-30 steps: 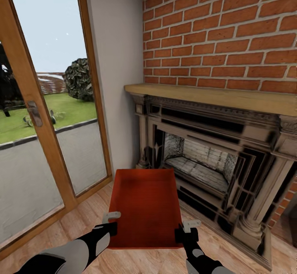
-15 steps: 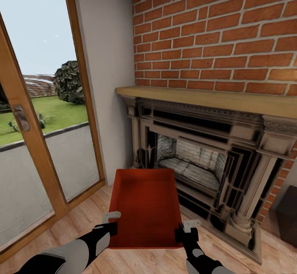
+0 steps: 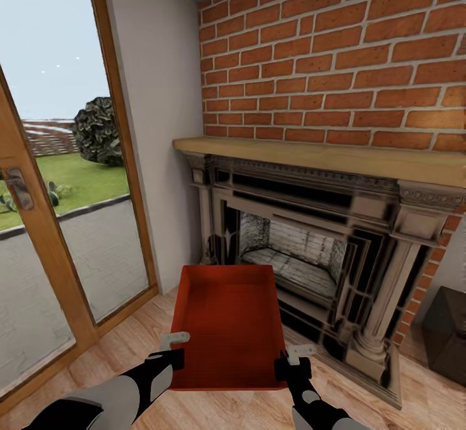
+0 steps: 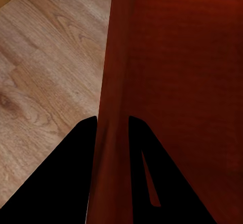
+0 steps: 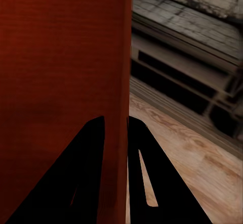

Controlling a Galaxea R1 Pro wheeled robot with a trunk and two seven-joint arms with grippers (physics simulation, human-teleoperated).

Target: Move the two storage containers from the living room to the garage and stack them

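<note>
Both grippers clamp one orange-red bin (image 3: 228, 326) above the wood floor (image 3: 123, 346) before the brick fireplace (image 3: 310, 248): left gripper (image 3: 173, 347) on its left wall, right gripper (image 3: 292, 360) on its right.

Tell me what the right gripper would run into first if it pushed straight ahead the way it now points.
The right gripper is clamped on the side wall of the orange-red rectangular plastic bin, so it would slide along that wall. Beyond the bin, the dark carved fireplace surround lies ahead, though depth is unclear.
</note>
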